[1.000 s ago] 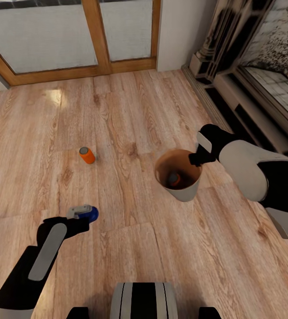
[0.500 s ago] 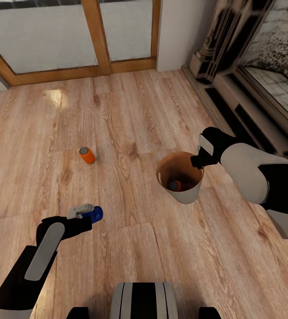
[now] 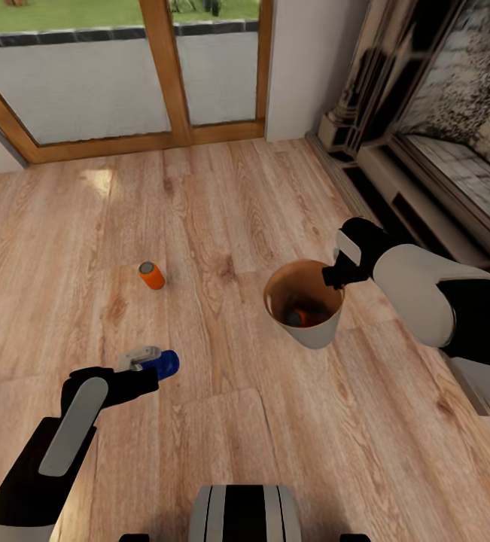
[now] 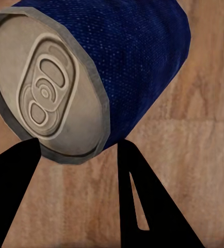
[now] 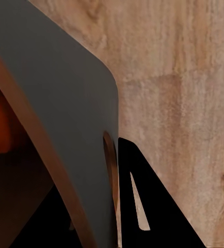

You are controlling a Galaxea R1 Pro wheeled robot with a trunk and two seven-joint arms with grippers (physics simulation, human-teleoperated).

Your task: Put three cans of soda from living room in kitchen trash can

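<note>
Camera tilts up; blue can (image 3: 165, 364) edges slightly toward the bin, left hand (image 3: 141, 364) closed on it. Right hand (image 3: 332, 272) pinches the bin (image 3: 316, 330) rim; one orange can (image 3: 299, 317) inside. Next, judged: carry the blue can over the opening, release.

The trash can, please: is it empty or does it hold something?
Not empty: the trash can holds an orange can at its bottom.

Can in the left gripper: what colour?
Dark blue with a grey metal top; the left wrist view shows it best.
</note>
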